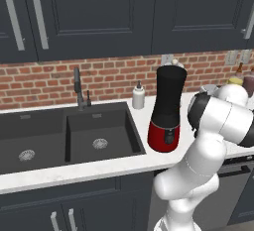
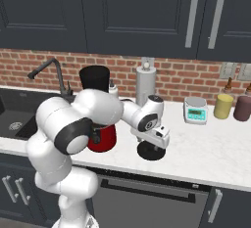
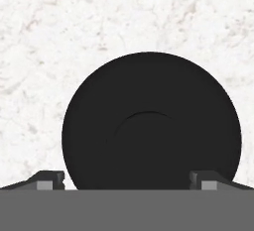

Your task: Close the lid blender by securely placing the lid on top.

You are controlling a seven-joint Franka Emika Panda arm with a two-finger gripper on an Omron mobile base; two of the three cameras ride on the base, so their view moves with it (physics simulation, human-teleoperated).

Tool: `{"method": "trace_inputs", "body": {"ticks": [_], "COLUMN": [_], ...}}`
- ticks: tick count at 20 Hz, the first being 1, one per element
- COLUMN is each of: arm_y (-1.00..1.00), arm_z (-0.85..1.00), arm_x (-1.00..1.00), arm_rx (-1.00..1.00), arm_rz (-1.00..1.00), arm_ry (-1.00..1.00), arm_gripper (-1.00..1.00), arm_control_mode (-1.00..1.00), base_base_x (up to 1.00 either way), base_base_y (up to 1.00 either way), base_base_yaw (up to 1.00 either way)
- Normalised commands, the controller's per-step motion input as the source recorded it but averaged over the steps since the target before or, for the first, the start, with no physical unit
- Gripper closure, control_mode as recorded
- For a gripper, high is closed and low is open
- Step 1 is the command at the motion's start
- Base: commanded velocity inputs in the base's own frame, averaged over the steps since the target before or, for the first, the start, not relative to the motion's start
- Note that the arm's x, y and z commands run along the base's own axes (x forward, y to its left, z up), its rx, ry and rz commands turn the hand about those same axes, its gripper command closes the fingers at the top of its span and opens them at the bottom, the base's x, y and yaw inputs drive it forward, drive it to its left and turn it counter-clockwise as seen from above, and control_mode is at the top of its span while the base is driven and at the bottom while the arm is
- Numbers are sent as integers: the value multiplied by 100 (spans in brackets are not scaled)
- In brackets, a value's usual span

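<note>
A dark double sink [image 1: 69, 136] sits at the left of a white marble counter [image 2: 211, 148], with a black tap [image 1: 77, 88] behind it against a red brick wall [image 1: 44, 81]. Dark cabinets [image 1: 99, 12] with silver handles hang above. A small white bottle [image 1: 138, 96] stands just right of the sink by the wall.

Next comes the blender [image 1: 167, 108], upright near the counter's front edge: a black jar on a glossy red base with a dark button. Its mouth is open.

Right of the blender, in the right base view, the lid [image 2: 150, 151] lies flat on the counter, a black disc close to the front edge. The gripper [image 2: 156, 144] hangs directly over it. In the hand view the two fingertips [image 3: 49, 179] stand spread wide, the left one at the disc's left edge, the right one over the disc, not pinching it.

Further right are a steel paper-towel holder [image 2: 145, 85], a small kitchen scale [image 2: 195, 110] whose display is too small to read, a yellow jar [image 2: 224, 106] and a dark red jar [image 2: 242, 107]. Bare marble lies open in front of these, right of the lid. No writing is legible anywhere.
</note>
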Motion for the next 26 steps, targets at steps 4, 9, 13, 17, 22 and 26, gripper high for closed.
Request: {"method": "trace_inputs", "body": {"ticks": [4,9,13,17,22,26], "arm_y": [-7,-9,-3,5,5,0], "arm_z": [-20,-20,-28,-51,-32,-1], "arm_x": [8,7,0,0,-1,-16], "arm_rx": [0,0,0,-6,-5,0], "arm_rz": [1,0,0,1,0,0], "arm_ry": [0,0,2,7,5,0], "arm_gripper": [-100,-100,-100,100,100,100], "arm_control_mode": [-100,-100,-100,-100,-100,-100], "base_base_x": [0,0,0,0,0,0], "base_base_y": [0,0,0,0,0,0], "base_base_yaw": [0,0,0,0,0,0]}}
